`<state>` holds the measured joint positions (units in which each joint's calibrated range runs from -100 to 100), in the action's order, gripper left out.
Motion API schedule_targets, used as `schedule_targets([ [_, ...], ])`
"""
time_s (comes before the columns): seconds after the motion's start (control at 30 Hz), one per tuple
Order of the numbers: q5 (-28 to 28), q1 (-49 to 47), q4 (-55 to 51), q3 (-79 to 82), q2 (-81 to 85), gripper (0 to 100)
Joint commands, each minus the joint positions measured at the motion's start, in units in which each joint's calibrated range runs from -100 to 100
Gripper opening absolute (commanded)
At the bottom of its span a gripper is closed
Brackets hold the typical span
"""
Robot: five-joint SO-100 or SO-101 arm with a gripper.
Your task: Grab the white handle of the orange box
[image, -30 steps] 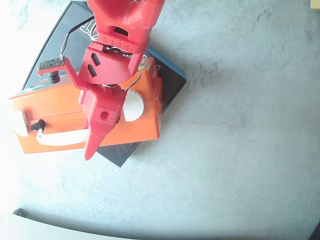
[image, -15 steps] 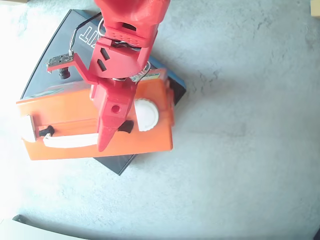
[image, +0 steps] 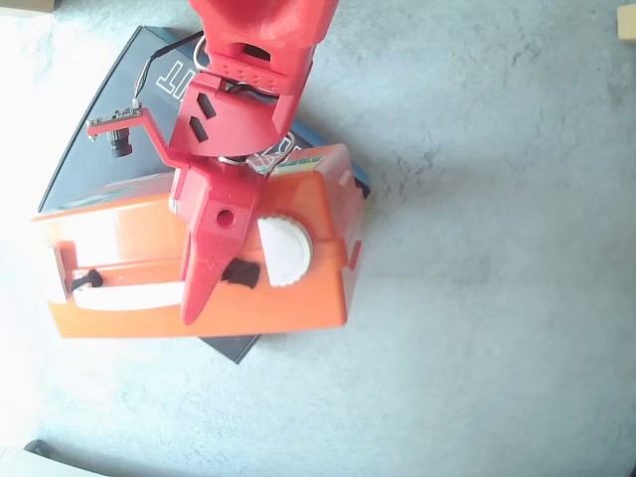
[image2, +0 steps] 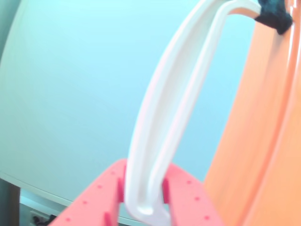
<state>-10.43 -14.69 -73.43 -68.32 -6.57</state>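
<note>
Underneath, grey mottled table (bright glare left) bears dark flat box, orange box on top of it.

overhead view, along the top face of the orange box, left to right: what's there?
On the orange box: left black pivot mount, then the exposed stretch of the white handle, then the red hand over the handle, then the right black pivot mount, then the round white knob.
</note>
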Motion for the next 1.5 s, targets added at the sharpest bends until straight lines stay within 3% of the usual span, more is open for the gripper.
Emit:
schedule_targets([
  [0.0, -0.5, 1.6, -10.9, 25.4, -10.2, 2],
  [0.27, 0.0, -0.7, 7.2, 68.3, -6.0, 2],
  [0.6, 0.0, -0.5, 57.5, 132.1, 14.0, 2],
  [0.73, 0.0, 2.0, 67.6, 152.7, 23.6, 2],
  [1.1, -0.5, 5.4, 67.9, 165.6, 37.1, 1],
  [1.47, -0.5, 7.1, 62.7, 165.8, 40.1, 2],
])
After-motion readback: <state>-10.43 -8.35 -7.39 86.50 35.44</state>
